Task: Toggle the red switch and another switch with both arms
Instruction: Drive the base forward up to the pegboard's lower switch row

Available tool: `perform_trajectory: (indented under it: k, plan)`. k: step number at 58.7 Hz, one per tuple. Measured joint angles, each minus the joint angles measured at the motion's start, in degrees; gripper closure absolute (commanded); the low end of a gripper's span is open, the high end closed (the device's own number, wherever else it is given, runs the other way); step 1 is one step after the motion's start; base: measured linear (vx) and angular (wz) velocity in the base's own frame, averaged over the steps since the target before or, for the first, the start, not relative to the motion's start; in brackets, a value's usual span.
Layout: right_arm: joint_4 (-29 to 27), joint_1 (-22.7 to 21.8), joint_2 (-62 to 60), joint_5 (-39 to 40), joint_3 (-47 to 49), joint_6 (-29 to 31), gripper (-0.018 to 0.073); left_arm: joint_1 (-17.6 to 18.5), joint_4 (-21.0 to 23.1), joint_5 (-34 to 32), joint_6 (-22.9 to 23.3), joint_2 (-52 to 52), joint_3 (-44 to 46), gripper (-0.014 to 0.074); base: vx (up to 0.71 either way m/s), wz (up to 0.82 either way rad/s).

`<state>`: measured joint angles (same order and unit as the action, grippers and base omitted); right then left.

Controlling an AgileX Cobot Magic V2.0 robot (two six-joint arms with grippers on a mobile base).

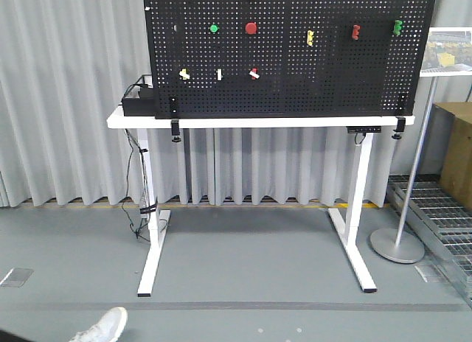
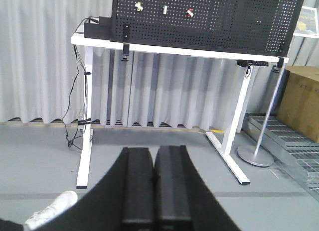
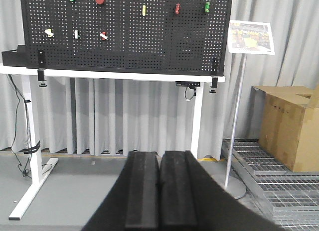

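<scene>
Your left gripper (image 2: 154,188) and right gripper (image 3: 159,191) were pressed closed on nothing; the red switch (image 3: 103,36) and pale toggle (image 3: 48,32) sat well ahead, above both, on the pegboard (image 3: 129,49).

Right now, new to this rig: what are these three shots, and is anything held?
A two-armed robot faces a white table carrying an upright black pegboard of switches and buttons. One picture comes from a front-facing camera; the others look along each wrist. The black blocks at their bottom edges are the left gripper and right gripper, both shut, holding nothing. The board's lower row has the red switch and a pale yellow-white switch, both untouched.
</scene>
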<state>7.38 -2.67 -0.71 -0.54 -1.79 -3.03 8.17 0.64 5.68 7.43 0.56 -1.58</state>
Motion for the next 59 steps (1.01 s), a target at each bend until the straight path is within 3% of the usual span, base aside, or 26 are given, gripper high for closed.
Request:
perform_trajectory:
  k: [59]
  plan:
    - [0.0, 0.0, 0.0, 0.0, 0.0, 0.0, 0.0566, 0.0, 0.0, 0.0, 0.0, 0.0, 0.0, 0.0594, 0.06, -0.02]
